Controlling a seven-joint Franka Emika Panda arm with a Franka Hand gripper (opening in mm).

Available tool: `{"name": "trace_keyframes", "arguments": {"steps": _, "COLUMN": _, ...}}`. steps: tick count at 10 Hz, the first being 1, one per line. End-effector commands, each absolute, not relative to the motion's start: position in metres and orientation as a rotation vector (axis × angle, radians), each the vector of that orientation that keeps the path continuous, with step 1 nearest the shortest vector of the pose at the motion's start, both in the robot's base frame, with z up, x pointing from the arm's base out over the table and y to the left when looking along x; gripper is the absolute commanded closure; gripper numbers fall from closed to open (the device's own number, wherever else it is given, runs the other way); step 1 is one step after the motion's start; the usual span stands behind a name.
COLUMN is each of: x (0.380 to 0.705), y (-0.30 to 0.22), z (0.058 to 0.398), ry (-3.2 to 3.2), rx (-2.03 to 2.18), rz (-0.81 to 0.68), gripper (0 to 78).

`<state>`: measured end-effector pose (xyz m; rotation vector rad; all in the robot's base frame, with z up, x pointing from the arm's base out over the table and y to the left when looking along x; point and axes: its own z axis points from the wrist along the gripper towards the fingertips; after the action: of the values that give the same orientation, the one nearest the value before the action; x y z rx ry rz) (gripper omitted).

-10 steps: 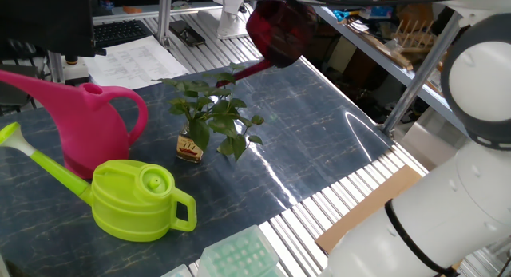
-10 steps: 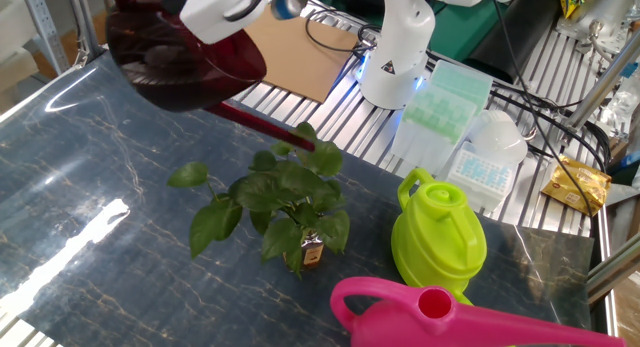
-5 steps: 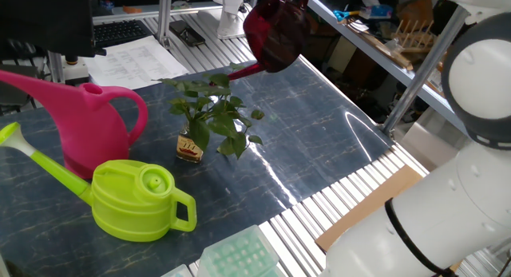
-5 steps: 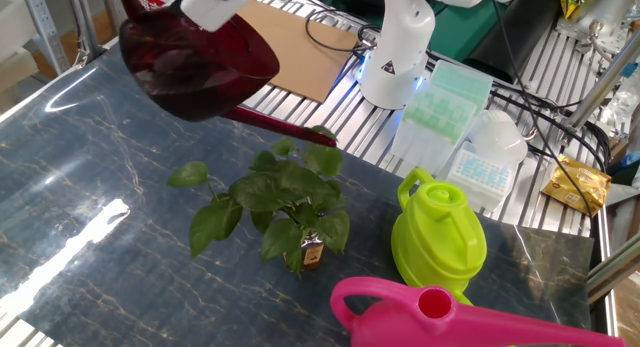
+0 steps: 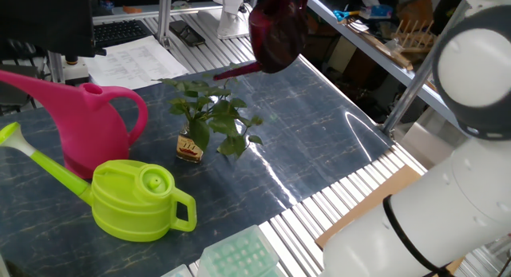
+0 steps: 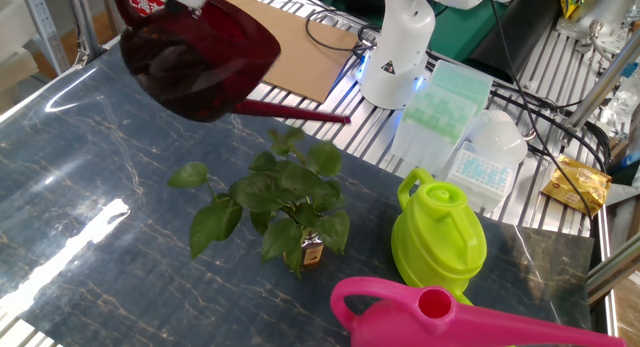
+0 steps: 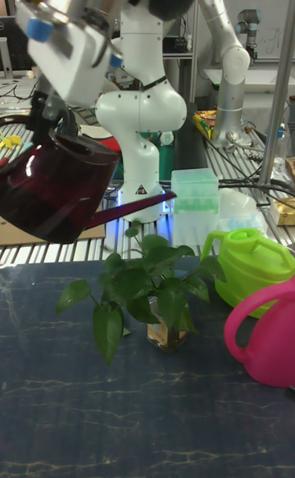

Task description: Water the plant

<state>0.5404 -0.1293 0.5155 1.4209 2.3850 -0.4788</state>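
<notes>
I have the dark maroon translucent watering can [image 6: 195, 57] up in the air, at the upper left of the other fixed view and the top centre of the one fixed view [image 5: 275, 33]. Its thin maroon spout [image 6: 295, 112] runs out nearly level, with the tip ending above the plant's leaves and not touching them. In the tall fixed view the can [image 7: 57, 191] hangs at left under the arm's white wrist [image 7: 78, 43], spout pointing right.

The gripper [image 7: 45, 117] sits against the top of the can in the tall view, but the can and wrist hide the jaws, so I cannot tell how they stand.

The plant [image 6: 275, 202], a small sprig of broad green leaves on thin stems in a tiny clear glass bottle with a yellow-brown label [image 6: 311, 252], stands upright on the dark marbled surface [image 6: 90, 237] near the frame's centre. In the one fixed view it [image 5: 211, 117] is left of centre.

Just right of the plant in the other fixed view stands a lime green plastic watering can [image 6: 438, 239], and at the bottom right lies a hot pink watering can [image 6: 450, 317]. Both rest on the surface apart from the plant. Behind them sits a pale green tube rack [image 6: 440, 97].
</notes>
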Motion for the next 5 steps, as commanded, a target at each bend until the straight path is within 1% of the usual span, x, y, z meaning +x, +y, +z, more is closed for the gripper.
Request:
{"name": "trace_keyframes", "arguments": {"steps": 1, "x": 0.557, "y": -0.153, "z": 0.520, "ry": 2.593, "rx": 1.261, "rz": -0.376, "gripper": 76.3}}
{"name": "trace_keyframes", "arguments": {"steps": 3, "x": 0.563, "y": -0.163, "z": 0.517, "ry": 2.689, "rx": 1.166, "rz": -0.304, "gripper": 76.3}}
{"name": "trace_keyframes", "arguments": {"steps": 5, "x": 0.569, "y": -0.172, "z": 0.513, "ry": 2.759, "rx": 1.046, "rz": -0.291, "gripper": 76.3}}
